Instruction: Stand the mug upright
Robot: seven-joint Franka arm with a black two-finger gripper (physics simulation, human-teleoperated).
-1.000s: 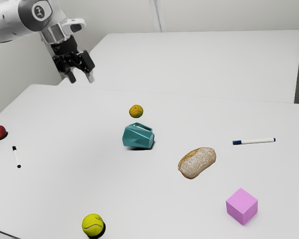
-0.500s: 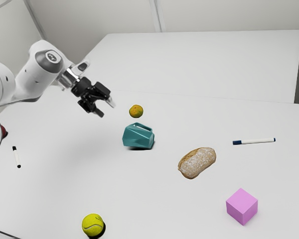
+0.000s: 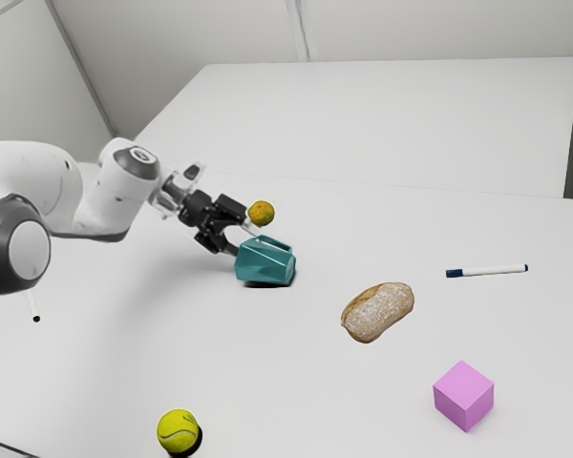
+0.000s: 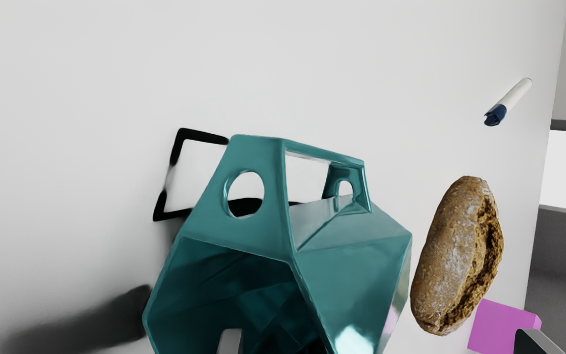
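Note:
My gripper point(image 3: 244, 239) is at the teal mug point(image 3: 265, 262) in the exterior view, close to its end on the exterior view's left. The mug lies on its side on the table, handle upward. In the wrist view the mug point(image 4: 352, 265) turns its open mouth toward my hand, and the gripper point(image 4: 382, 341) stands open with its fingers wide apart. One fingertip point(image 4: 230, 341) appears over the dark mouth, the other outside the mug's wall. Whether the first has entered the mouth I cannot tell.
An orange fruit point(image 3: 261, 213) sits just behind the mug. Bread point(image 3: 377, 312), a blue-capped marker point(image 3: 487, 271) and a pink cube point(image 3: 463, 395) lie toward the exterior view's right. A tennis ball point(image 3: 178, 431) is near the front, with a marker point(image 3: 33, 306) partly behind the arm.
The arm has come down and toward the exterior view's right, bringing my open gripper from above the table to the mug. The mug has not visibly moved.

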